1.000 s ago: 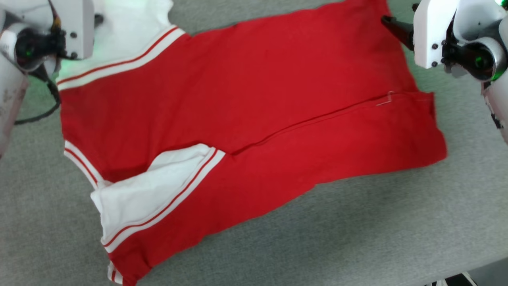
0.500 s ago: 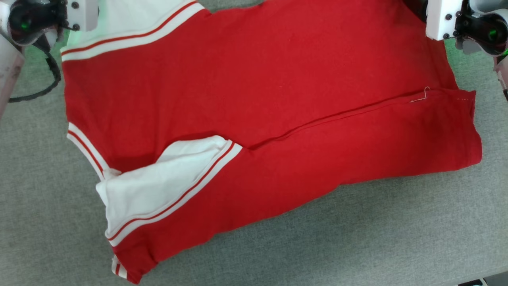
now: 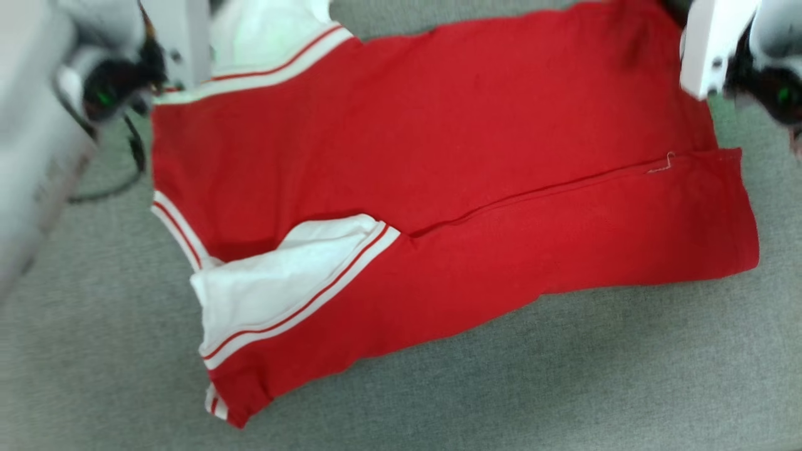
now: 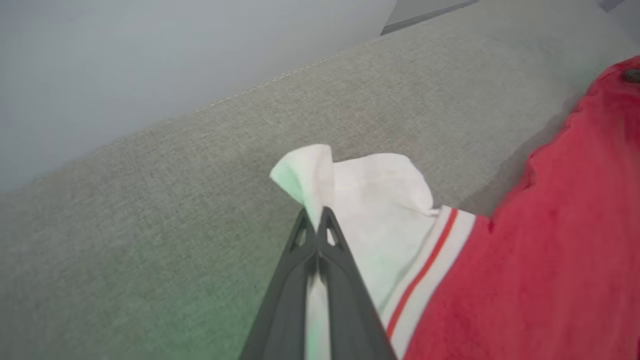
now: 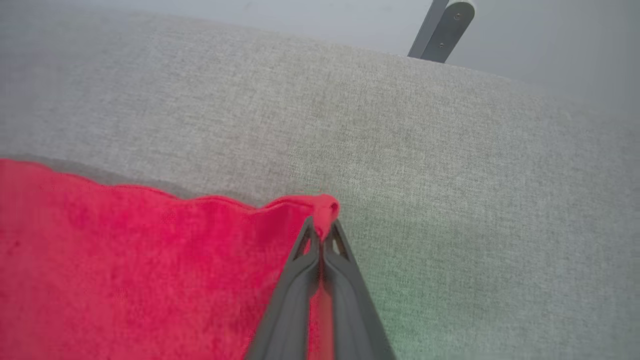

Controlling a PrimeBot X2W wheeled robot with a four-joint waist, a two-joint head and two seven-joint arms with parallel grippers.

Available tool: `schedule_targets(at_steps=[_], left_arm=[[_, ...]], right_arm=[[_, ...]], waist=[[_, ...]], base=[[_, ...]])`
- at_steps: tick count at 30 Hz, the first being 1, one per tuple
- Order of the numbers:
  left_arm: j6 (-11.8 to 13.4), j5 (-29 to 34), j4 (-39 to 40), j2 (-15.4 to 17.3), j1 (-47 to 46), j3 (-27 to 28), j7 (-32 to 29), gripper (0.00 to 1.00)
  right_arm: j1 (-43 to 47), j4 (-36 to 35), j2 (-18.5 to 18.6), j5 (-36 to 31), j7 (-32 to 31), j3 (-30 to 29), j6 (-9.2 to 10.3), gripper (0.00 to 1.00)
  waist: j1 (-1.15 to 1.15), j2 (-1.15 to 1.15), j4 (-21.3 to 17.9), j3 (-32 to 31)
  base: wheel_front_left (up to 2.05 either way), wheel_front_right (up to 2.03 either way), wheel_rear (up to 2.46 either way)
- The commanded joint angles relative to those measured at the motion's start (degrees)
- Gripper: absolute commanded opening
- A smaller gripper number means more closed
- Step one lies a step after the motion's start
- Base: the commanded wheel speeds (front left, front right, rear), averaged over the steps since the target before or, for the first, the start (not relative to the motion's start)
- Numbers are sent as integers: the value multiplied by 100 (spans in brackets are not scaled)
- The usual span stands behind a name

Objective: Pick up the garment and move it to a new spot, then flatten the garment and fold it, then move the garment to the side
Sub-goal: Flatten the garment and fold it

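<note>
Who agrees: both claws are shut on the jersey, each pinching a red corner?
Not quite: the left claw pinches the white sleeve of the jersey, as the left wrist view shows. The right claw does pinch a red corner.

Light: you have bright, even, diffuse light across the garment (image 3: pixel 476 144).
Blur: your head view is smeared by motion, worst on the left arm (image 3: pixel 37 144) and right arm (image 3: pixel 714 44).
Green cast: a green glow tints the worktop (image 4: pixel 200 310) beside the left hand (image 4: pixel 318 212), and again beside the right hand (image 5: pixel 322 222).
Shadows: soft and thin, hugging the garment's edge in both wrist views.
Focus: the wall (image 4: pixel 100 60) behind looks soft in your left wrist view.
</note>
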State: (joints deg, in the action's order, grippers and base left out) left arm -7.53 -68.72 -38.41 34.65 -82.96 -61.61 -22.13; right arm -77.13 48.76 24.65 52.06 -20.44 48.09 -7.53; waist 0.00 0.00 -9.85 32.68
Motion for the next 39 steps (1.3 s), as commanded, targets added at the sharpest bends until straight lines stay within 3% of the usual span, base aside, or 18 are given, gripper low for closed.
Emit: schedule_targets(at_steps=[1,11,21,31,36,39], left_arm=[[12,-52,34,44,114,-20,52,0],[11,-476,1635,553,1103,-504,1177,0],[34,-719,3262,1424,2365,-624,2367,0],[726,-640,4757,2223,3538,-722,3300,0],[1022,-624,5140,2388,3984,-850,3401,0],[1067,-567,5170,2334,4203,-943,3388,0]], right_arm=[[105,-38,55,40,36,48,6,0],[964,-1134,986,552,337,716,7,0],[1915,-2234,1895,807,648,748,6,0],[3044,-3056,2600,911,676,175,7,0],[3492,-3241,2688,848,582,-215,6,0],[3738,-3312,2683,763,471,-433,6,0]], waist=[[0,0,154,-270],[0,0,503,-1057],[0,0,704,-1474],[0,0,781,-1521],[0,0,774,-1491],[0,0,787,-1463]], base=[[0,0,0],[0,0,0],[0,0,0],[0,0,0],[0,0,0],[0,0,0]])
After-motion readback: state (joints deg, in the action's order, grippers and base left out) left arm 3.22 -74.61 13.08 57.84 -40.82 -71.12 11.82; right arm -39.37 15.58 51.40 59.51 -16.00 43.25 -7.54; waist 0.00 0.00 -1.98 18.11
